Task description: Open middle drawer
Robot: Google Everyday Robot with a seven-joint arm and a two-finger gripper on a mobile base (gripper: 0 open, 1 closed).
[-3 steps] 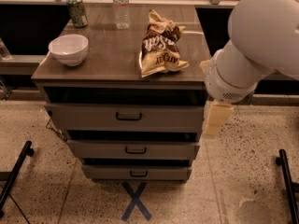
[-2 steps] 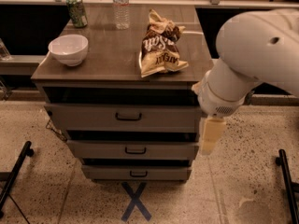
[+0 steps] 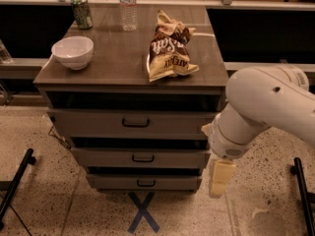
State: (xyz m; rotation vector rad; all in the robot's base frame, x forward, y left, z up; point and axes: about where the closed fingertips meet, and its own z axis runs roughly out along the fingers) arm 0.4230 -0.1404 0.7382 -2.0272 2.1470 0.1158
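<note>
Bowl [image 3: 72, 51] at the left edge of the cabinet [image 3: 113, 65] top, can [image 3: 81, 11] and bottle [image 3: 128, 6] far behind it, chip bag [image 3: 170, 48] right of centre. Below, three drawer fronts, all looking shut. Middle drawer [image 3: 108, 157] between the taller top front and the smaller bottom one, black handle [image 3: 143, 158] at its centre, untouched. Blue tape cross [image 3: 142, 213] on the floor just near of the cabinet.

Right of the drawers, claw [image 3: 221, 178] hanging from the white arm [image 3: 268, 102], pointing down, just beside the right ends of the middle and bottom fronts, seemingly clear of the wood. Dropped over the last second from level with the top drawer to this lower spot, drifting slightly left. Best read as the approach: height about reached, yet well right of the handle, so a leftward reach probably needed before any pull.

Holding nothing, touching nothing. Claw spread wide.
</note>
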